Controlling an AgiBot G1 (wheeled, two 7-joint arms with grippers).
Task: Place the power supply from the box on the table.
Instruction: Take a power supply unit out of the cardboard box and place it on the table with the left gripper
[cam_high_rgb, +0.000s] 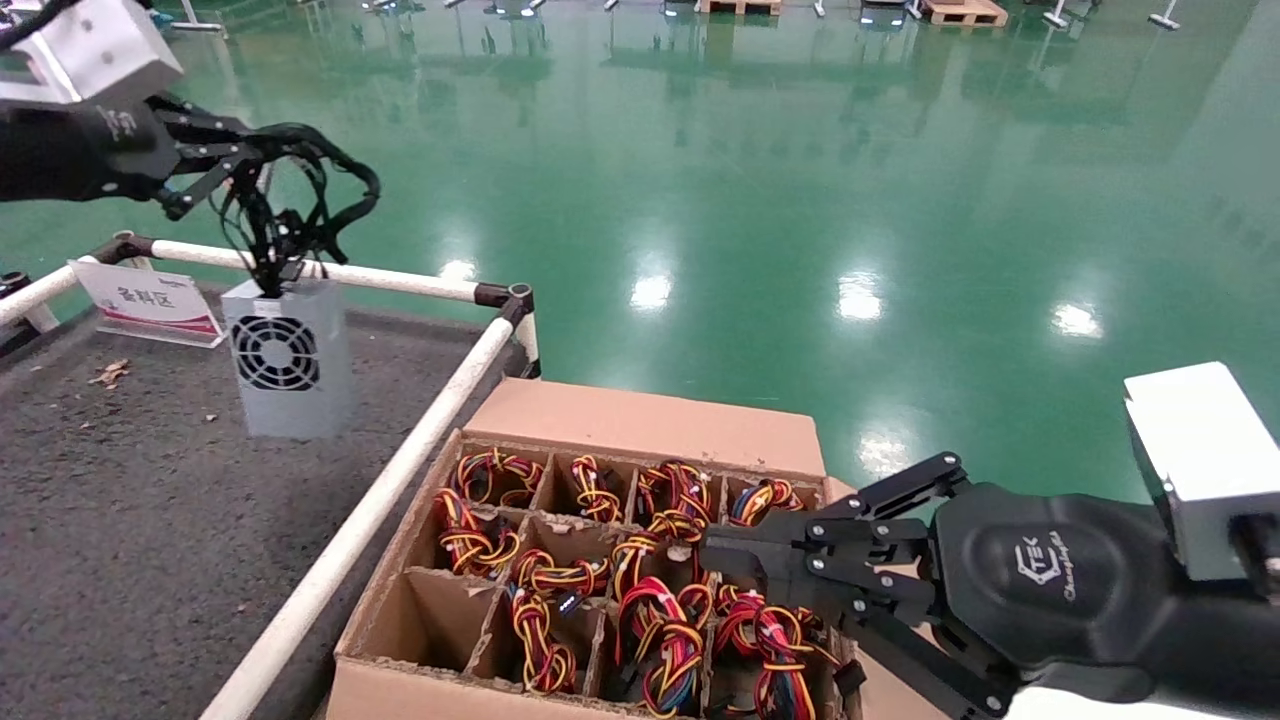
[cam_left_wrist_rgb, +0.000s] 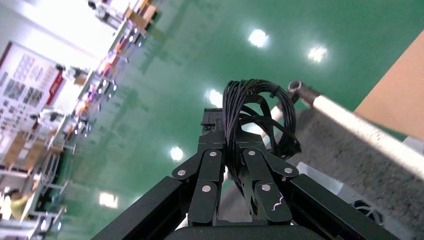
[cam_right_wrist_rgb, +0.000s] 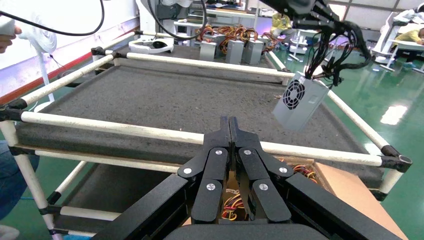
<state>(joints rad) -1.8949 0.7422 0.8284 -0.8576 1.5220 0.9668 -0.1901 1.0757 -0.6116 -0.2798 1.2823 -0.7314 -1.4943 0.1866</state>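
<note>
The power supply, a light-grey metal box with a round black fan grille, hangs tilted by its black cables over the dark speckled table, close to the rail corner. My left gripper is shut on that cable bundle, which runs between its fingers. In the right wrist view the power supply dangles above the table. My right gripper is shut and empty, hovering over the box, and its closed tips point toward the table rail.
The box's cells hold several units with red-yellow cable bundles; the near left cell looks empty. A white pipe rail separates table and box. A white label sign stands on the table, and more power supplies stand on another table behind it.
</note>
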